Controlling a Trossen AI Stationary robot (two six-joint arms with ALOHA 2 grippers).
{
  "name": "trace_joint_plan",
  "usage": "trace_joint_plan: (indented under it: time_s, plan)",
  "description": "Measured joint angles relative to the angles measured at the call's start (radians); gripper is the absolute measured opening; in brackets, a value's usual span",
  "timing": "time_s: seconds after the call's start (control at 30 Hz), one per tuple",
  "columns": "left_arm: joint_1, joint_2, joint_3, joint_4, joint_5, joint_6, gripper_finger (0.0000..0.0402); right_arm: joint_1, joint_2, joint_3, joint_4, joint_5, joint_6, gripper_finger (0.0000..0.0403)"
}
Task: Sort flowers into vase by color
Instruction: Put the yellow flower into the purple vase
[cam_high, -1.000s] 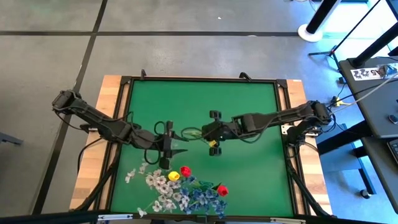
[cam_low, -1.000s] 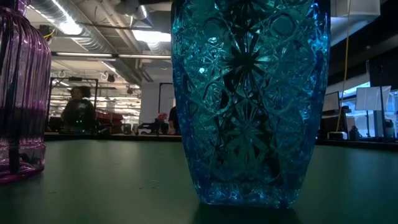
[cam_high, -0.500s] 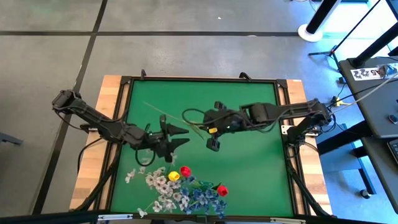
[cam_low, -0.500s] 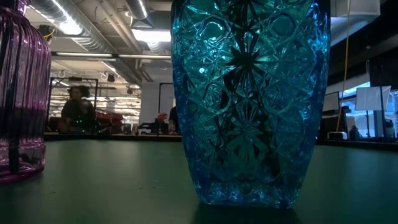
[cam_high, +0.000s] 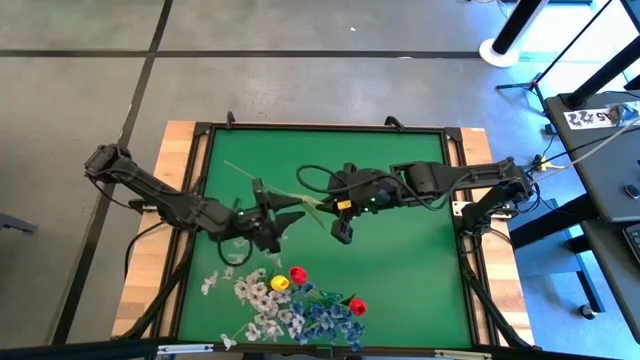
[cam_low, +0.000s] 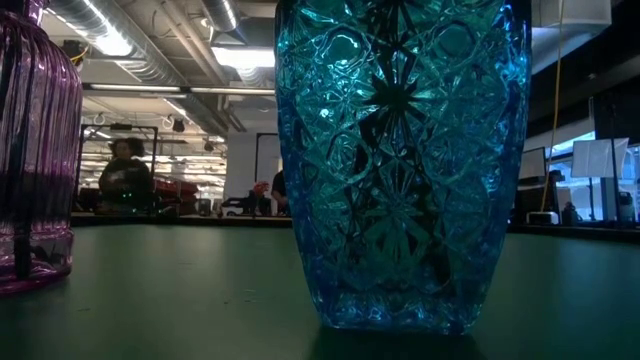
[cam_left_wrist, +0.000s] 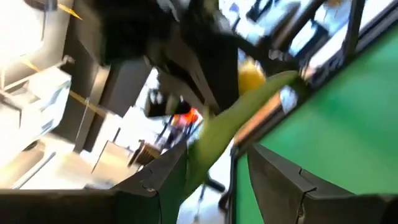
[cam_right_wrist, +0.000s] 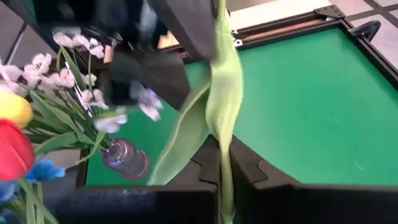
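Observation:
My right gripper (cam_high: 322, 207) hangs above the table's middle, shut on a flower with a long green stalk (cam_high: 250, 178) and a leaf; a yellow head (cam_high: 340, 204) shows beside its fingers. My left gripper (cam_high: 290, 215) stands open just left of it, facing it, with the leaf (cam_left_wrist: 214, 134) running between its fingers. At the near edge stand white sprays (cam_high: 260, 296), a yellow tulip (cam_high: 279, 284), two red tulips (cam_high: 298, 274) and a blue bunch (cam_high: 325, 316). The white sprays stick into a purple vase (cam_right_wrist: 125, 159). My right gripper pinches the stalk and its leaf (cam_right_wrist: 224, 140) between its two fingers, which slant down toward the table's left and lie along the stalk. The flower is lifted clear of the table, its bare stalk end reaching out to the far left. My left gripper: the leaf runs along one finger (cam_left_wrist: 165, 177), and I cannot tell whether they touch.
A cut-glass blue vase (cam_low: 400, 160) fills the low view, with the purple vase (cam_low: 30, 150) to its left. The green mat (cam_high: 400, 270) has a raised black frame all round. People sit in the room beyond the table.
My right gripper has gone up with the flower and rolled, so the stalk's free end now points out to the far left. My left gripper has risen a little and turned from slanting down to level, facing the right gripper. It has stayed open.

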Motion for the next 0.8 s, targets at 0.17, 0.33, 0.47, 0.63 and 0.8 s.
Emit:
trace_joint_plan:
  time_s: [0.17, 0.33, 0.47, 0.63, 0.8]
  plan:
    - [0.018, 0.056, 0.002, 0.018, -0.127, 0.061, 0.0158, -0.004, 0.000, -0.001, -0.002, 0.007, 0.026, 0.0004]
    - [0.026, 0.119, 0.064, 0.024, -0.300, 0.087, 0.0136, -0.018, 0.011, -0.001, -0.003, 0.039, 0.088, 0.0008]
    - [0.028, 0.168, 0.144, 0.013, -0.415, 0.111, 0.0119, -0.033, 0.015, 0.001, 0.011, 0.053, 0.127, 0.0009]
    - [0.028, 0.222, 0.184, 0.003, -0.479, 0.198, 0.0100, -0.033, 0.022, 0.000, 0.075, 0.044, 0.150, 0.0004]
    - [0.031, 0.248, 0.187, 0.002, -0.478, 0.189, 0.0072, -0.033, 0.026, -0.001, 0.106, 0.029, 0.180, 0.0011]
